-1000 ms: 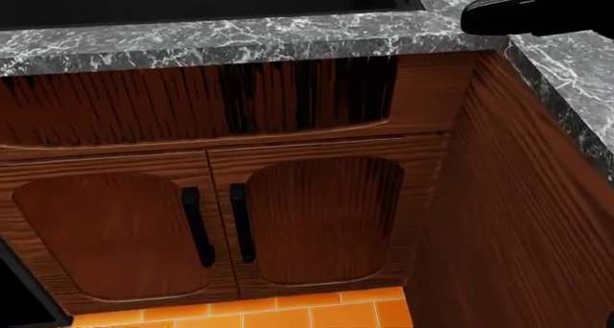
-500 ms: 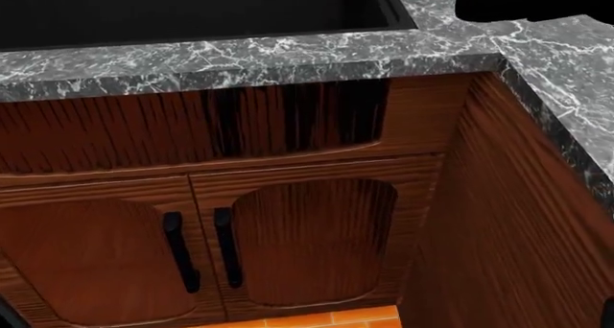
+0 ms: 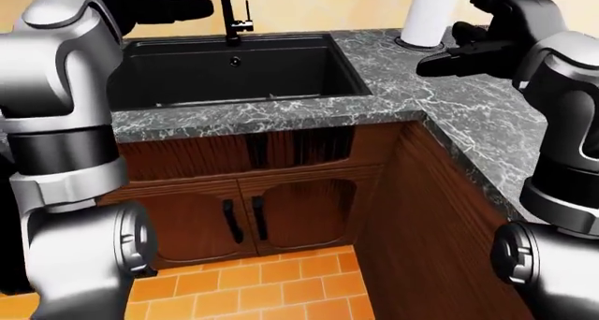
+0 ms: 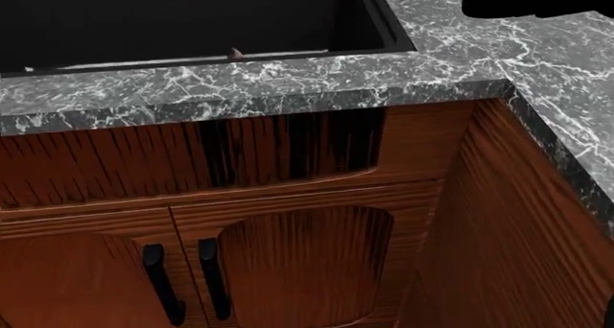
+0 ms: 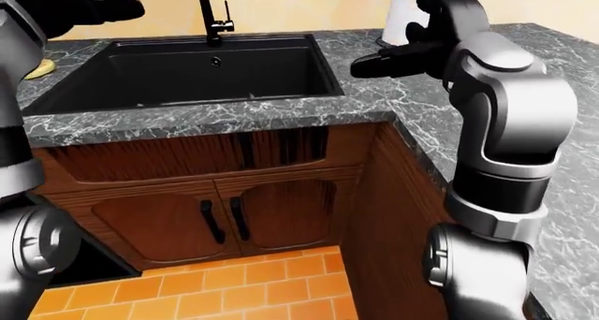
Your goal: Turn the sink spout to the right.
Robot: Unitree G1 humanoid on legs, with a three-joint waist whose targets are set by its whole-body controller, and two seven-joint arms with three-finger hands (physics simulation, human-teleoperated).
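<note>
The task looks barely begun. The sink spout (image 5: 200,8) rises at the far edge of the counter (image 5: 412,99), behind the black sink (image 5: 178,71); its top is cut off by the frame, but its end can be seen pointing down toward the sink. The left hand (image 3: 173,4) hovers just left of the spout and does not visibly touch it; how wide its fingers stand cannot be told. The right hand (image 5: 398,57) hangs over the counter's right part, near a white roll (image 3: 430,11) at the far edge, well apart from the spout, its finger spread also unclear. Cabinet doors (image 4: 297,270) sit below the sink. Nothing seems to block the spout.
</note>
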